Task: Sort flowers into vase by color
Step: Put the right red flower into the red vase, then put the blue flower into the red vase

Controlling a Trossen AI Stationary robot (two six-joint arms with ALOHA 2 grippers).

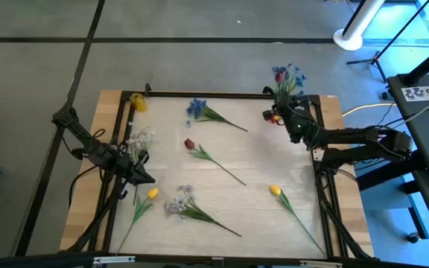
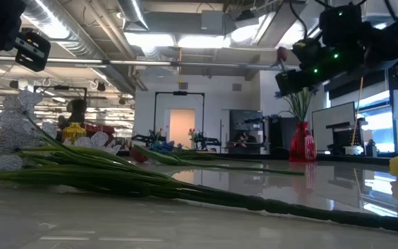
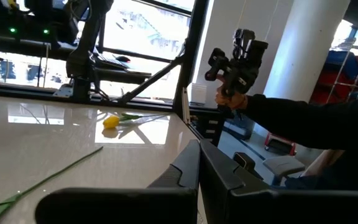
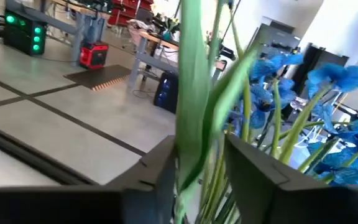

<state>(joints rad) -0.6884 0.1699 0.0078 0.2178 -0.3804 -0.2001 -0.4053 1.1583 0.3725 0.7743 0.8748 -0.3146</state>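
The right gripper (image 4: 197,171) hangs above the red vase (image 2: 300,145), fingers slightly apart around a green stem (image 4: 190,93). The left gripper (image 1: 141,176), shut and empty, waits beside the white spray (image 1: 140,138)

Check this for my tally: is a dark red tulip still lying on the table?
Yes, the high view shows a dark red tulip lying flat near the middle of the table.

- A pale wooden tabletop (image 1: 229,195) is lying inside a dark metal frame (image 1: 214,94).
- A grey floor (image 1: 36,67) crossed by dark lines is spreading around it.
- A white column base (image 1: 356,33) is standing at the far right.
- A lit doorway (image 2: 179,126) is showing in the room behind.
- A red box (image 4: 94,54) is sitting on the floor.
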